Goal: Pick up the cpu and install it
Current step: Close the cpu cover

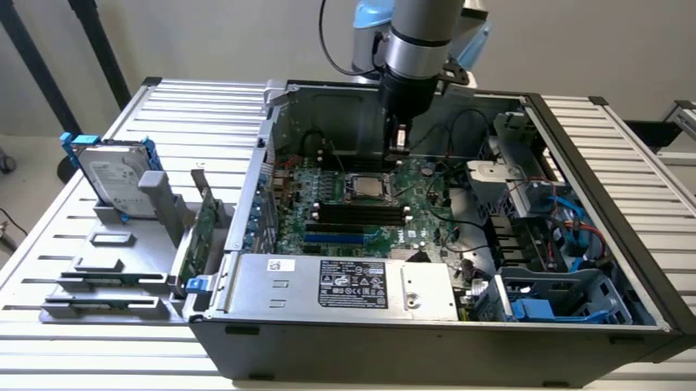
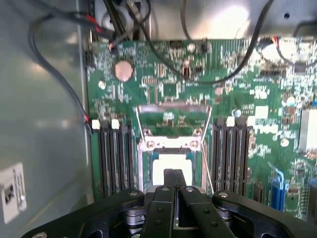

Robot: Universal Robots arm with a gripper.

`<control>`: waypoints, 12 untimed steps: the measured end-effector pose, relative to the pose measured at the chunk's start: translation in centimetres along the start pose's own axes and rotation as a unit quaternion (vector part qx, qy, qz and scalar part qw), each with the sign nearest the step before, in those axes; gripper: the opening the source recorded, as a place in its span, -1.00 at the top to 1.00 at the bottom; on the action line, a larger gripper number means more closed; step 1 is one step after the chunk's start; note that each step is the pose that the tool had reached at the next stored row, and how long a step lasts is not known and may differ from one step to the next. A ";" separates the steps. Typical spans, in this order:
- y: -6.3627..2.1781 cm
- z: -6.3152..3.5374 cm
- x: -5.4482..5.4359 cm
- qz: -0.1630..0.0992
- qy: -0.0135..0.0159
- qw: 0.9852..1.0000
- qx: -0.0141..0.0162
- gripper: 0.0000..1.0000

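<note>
Bare metal, lacquered green board, matt black tooling.
Smooth silver-grey metal on top of the cpu (image 1: 371, 186); glossy green laminate on the motherboard (image 1: 326, 224), with black plastic slots; dull grey sheet metal for the computer case (image 1: 326, 106), darker matt finish along its rim; satin metal and a printed paper label on the power supply (image 1: 326, 281); silvery metal shell and blue plastic rails on the hard drive (image 1: 112, 173); matt grey plastic for the holder (image 1: 114, 265); ribbed pale metal on the table (image 1: 641, 138); matt black finish on the gripper (image 2: 174, 181).
</note>
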State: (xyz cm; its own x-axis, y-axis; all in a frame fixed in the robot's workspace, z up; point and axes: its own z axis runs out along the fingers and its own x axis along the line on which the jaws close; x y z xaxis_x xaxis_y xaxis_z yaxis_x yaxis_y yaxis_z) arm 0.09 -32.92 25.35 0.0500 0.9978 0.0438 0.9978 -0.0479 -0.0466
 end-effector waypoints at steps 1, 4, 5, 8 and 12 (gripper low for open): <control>0.44 -0.09 0.0 0.000 0.001 1.000 0.000 0.79; 1.79 -0.36 0.0 0.000 0.003 1.000 0.000 0.79; 2.23 -0.44 0.0 0.000 0.003 1.000 0.000 0.79; 3.61 -0.69 0.1 -0.001 0.006 1.000 0.000 0.79; 5.41 -0.96 0.1 -0.001 0.009 1.000 0.000 0.79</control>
State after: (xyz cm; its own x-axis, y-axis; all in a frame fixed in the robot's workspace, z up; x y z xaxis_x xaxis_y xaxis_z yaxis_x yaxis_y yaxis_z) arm 5.54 -33.13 26.06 0.0490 0.9969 0.0621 0.9978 -0.0461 -0.0475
